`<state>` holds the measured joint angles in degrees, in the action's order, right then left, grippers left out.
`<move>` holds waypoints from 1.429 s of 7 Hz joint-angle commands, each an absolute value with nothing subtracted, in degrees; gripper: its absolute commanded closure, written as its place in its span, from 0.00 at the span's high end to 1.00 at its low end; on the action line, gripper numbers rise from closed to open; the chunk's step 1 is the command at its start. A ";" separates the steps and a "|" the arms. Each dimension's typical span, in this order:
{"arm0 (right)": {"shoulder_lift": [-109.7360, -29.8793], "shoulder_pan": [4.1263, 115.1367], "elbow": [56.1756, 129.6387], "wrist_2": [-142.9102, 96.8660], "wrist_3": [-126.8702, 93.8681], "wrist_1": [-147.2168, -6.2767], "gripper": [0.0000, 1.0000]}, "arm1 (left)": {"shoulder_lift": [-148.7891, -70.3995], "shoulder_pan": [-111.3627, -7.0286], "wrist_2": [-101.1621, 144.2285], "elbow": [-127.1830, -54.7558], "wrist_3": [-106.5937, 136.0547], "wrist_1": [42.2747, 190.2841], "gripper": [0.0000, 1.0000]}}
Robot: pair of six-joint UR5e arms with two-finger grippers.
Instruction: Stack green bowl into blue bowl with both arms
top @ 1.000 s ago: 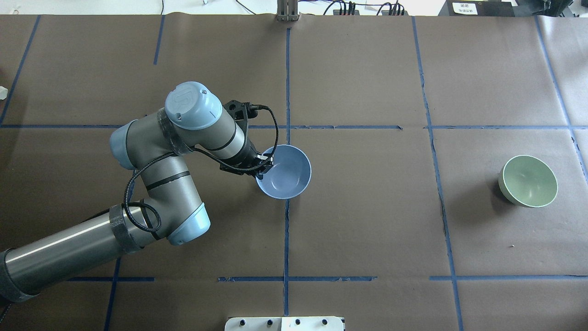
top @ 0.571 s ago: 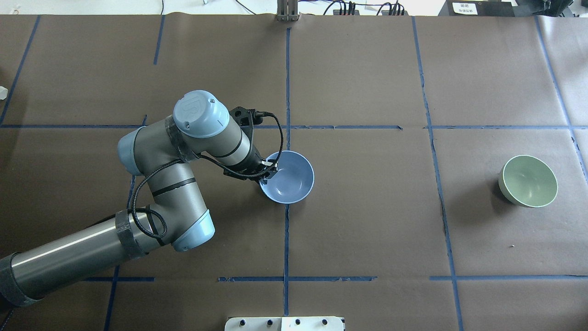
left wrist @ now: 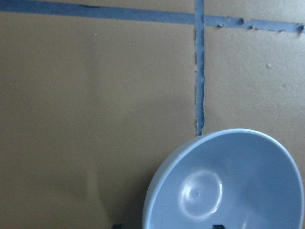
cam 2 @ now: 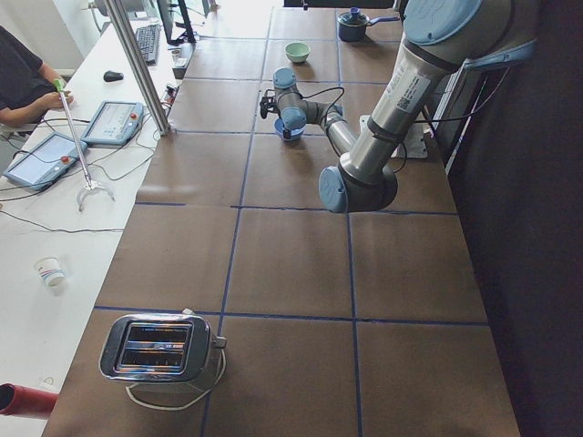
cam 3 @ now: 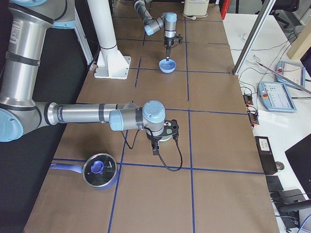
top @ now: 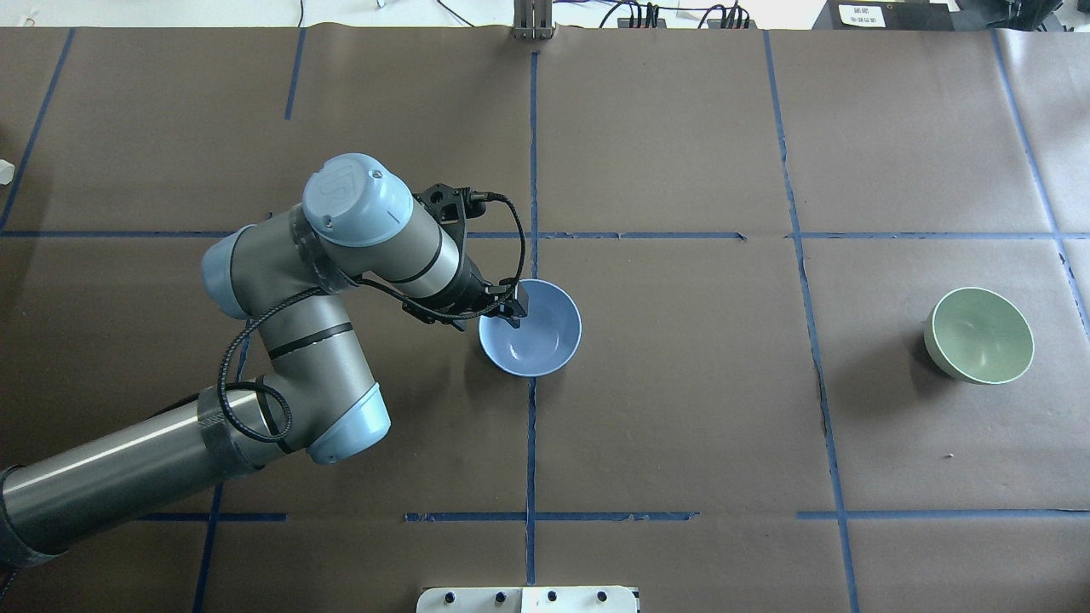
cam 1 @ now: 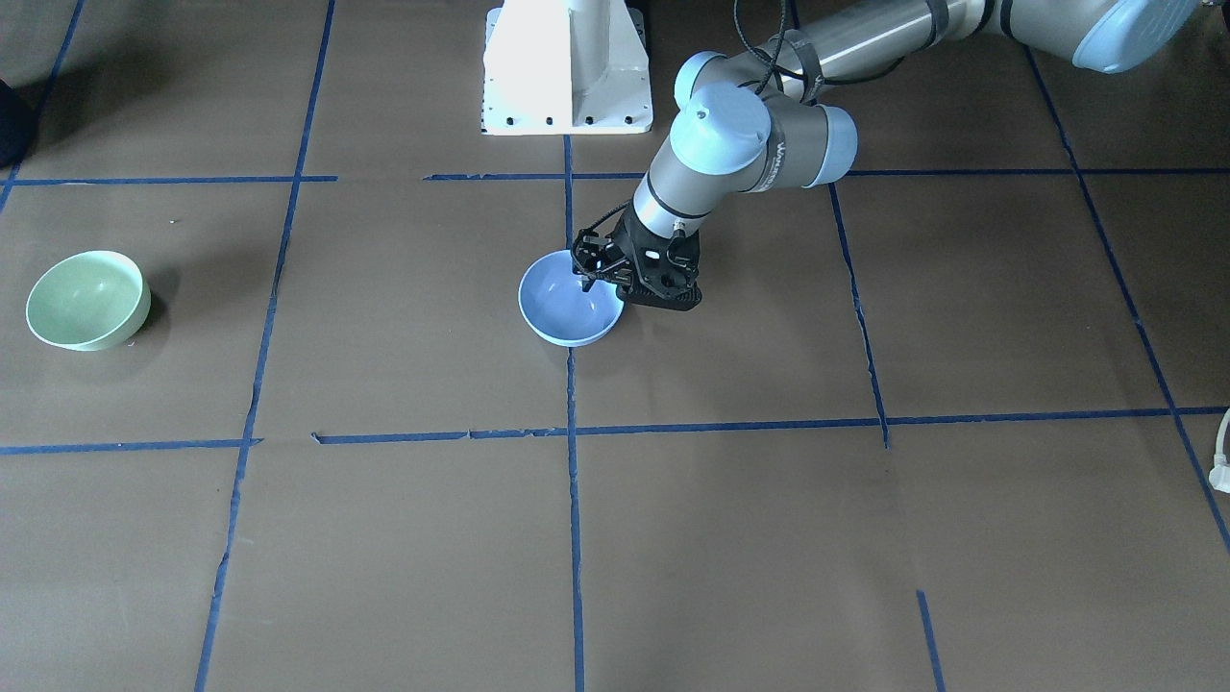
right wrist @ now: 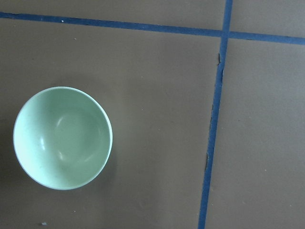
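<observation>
The blue bowl (top: 538,336) stands upright on the brown table at its middle, on a blue tape line; it also shows in the front view (cam 1: 567,312). My left gripper (top: 509,308) is at the bowl's left rim, open, with one finger inside and one outside; the left wrist view shows only the fingertips (left wrist: 217,226) astride the rim of the blue bowl (left wrist: 238,191). The green bowl (top: 979,335) stands alone at the far right and shows in the right wrist view (right wrist: 62,138). My right gripper (cam 3: 165,132) shows only in the exterior right view, over the green bowl; I cannot tell its state.
The white pedestal base (cam 1: 567,67) stands at the robot's edge of the table. A blue pot with a dark lid (cam 3: 99,170) lies at the right end. A toaster (cam 2: 159,350) sits at the left end. An operator's desk with tablets (cam 2: 41,159) runs along the far side.
The blue bowl was held tilted and raised by its rim; it now rests level on the table. The left gripper's fingers have spread off the rim. The green bowl has not moved.
</observation>
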<state>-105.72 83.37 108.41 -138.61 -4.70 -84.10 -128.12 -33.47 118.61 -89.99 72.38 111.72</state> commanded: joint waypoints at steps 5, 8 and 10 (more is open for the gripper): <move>-101.69 68.22 91.73 -133.44 -44.09 -44.91 0.98 | -105.96 -51.40 134.12 -105.87 60.51 111.45 1.00; -100.37 58.22 90.09 -126.16 -54.93 -39.81 0.91 | -102.57 -52.47 134.56 -107.40 58.27 111.45 1.00; -100.37 57.30 89.39 -125.68 -54.94 -39.73 0.00 | -102.48 -52.47 134.65 -107.32 58.27 111.45 1.00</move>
